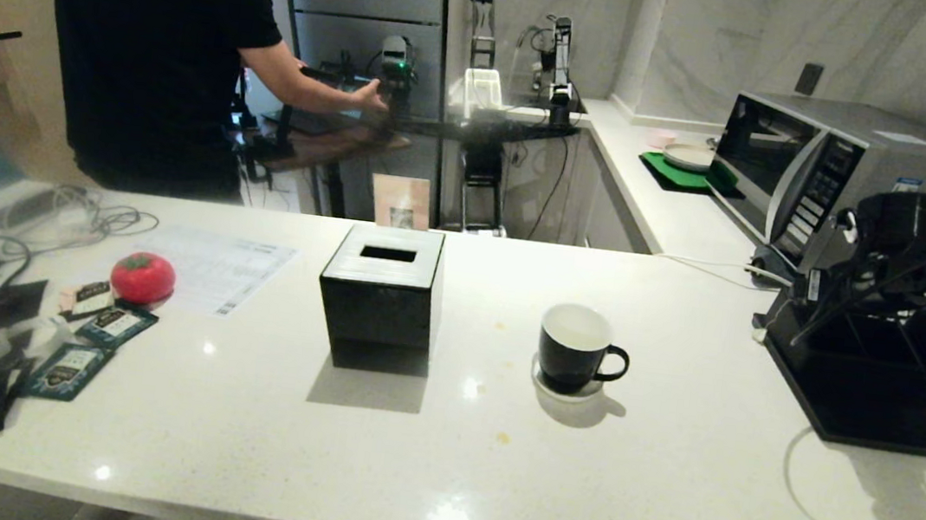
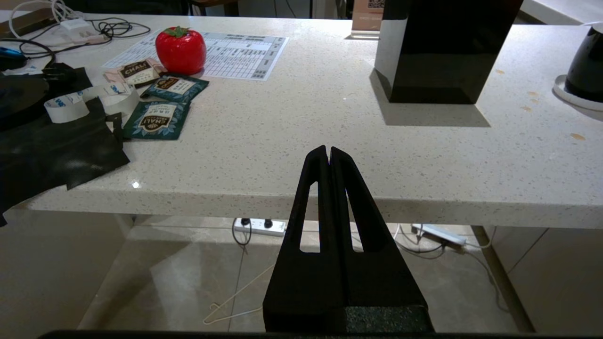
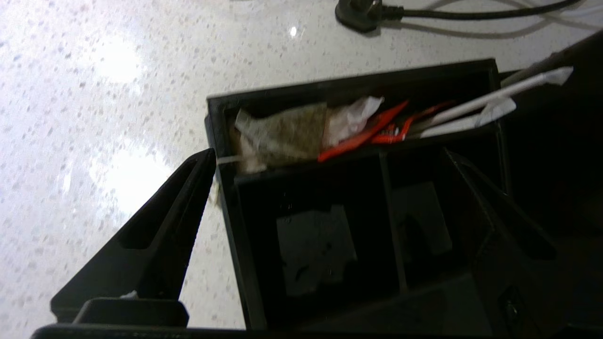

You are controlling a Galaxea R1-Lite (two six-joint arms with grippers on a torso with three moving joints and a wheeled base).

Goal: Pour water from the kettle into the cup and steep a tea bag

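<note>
- The tea bag [image 3: 282, 134], probably the pale, thin pouch, lies in the long compartment of a black tray [image 3: 358, 84] on the desk [image 1: 439, 467]; light, limp, easily torn, best pinched by its edge.
- Right gripper [image 3: 330, 188] hovers above the tray, fingers wide apart.
- Left gripper [image 2: 328, 155] waits higher than the desk top, fingers together.
- The glossy cup [image 1: 575, 347] is hard and slippery.

- "CHALI" in white letters on a dark label: on the teal sachet [image 2: 158, 121] at about 9 o'clock of the left wrist view.
- "CHALI" again on a second teal sachet [image 2: 175, 86], just beside the first, toward 10 o'clock.
- "CHALI" on a pale pink sachet [image 2: 135, 71] touching the red tomato-shaped object [image 2: 180, 50].
- The printed sheet [image 2: 235, 49] at 11 o'clock carries a table, too small to read.
</note>
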